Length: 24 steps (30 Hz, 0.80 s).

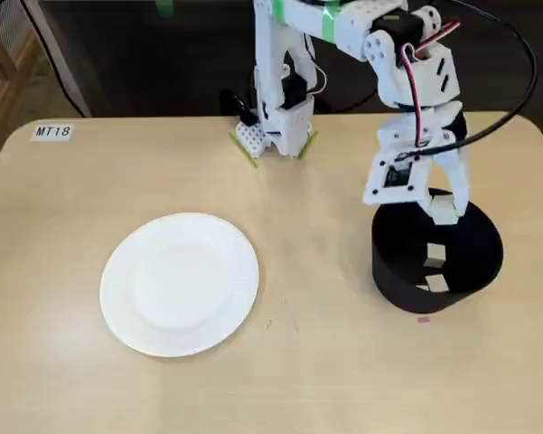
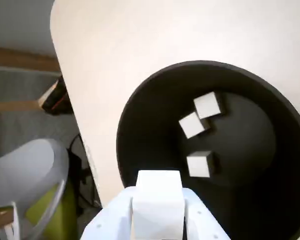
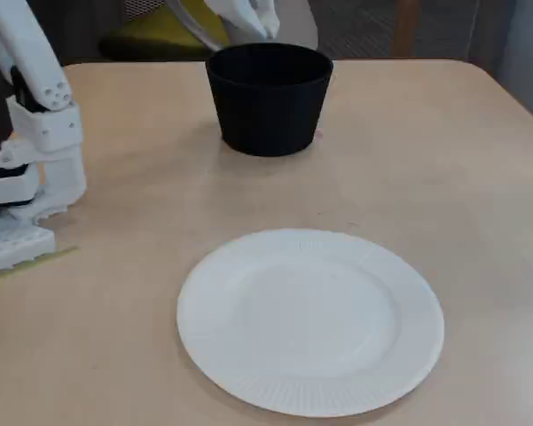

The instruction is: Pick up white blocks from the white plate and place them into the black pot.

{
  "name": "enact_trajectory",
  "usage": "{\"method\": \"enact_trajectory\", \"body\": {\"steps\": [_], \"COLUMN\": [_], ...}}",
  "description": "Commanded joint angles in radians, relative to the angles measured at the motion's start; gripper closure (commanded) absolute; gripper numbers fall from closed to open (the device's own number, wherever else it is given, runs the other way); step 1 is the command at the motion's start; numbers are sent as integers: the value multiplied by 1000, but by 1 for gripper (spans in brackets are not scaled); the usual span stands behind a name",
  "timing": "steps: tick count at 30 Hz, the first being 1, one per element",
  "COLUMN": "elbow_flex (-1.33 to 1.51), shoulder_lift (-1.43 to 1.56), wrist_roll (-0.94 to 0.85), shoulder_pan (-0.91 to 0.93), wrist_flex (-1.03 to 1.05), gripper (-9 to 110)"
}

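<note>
Gripper [image 2: 157, 212] clamped on last white block [image 2: 157, 200] over near rim of black pot [image 2: 140, 115], lower centre of wrist view; white plate [image 1: 179, 282] empty; off-centre release may bounce block onto table [image 1: 325, 362].

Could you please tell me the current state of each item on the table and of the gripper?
white plate: empty, flat on the table.
black pot: upright, three white blocks lying inside.
gripper: shut on a fourth white block, held over the pot's mouth.
</note>
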Motion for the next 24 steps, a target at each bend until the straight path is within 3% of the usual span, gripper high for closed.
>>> {"method": "enact_trajectory", "body": {"steps": [1,5,8,11,15,20,24], "elbow_flex": [3,5,5,-6,-11,25,112], "shoulder_lift": [3,8,25,60,268,621,836], "wrist_roll": [3,8,0,26,55,267,413], "shoulder_pan": [12,25,34,64,201,503,615], "wrist_flex": [-18,-18,-18,-5,29,21,44], "gripper": [70,67,78,103,104,104,104]}}
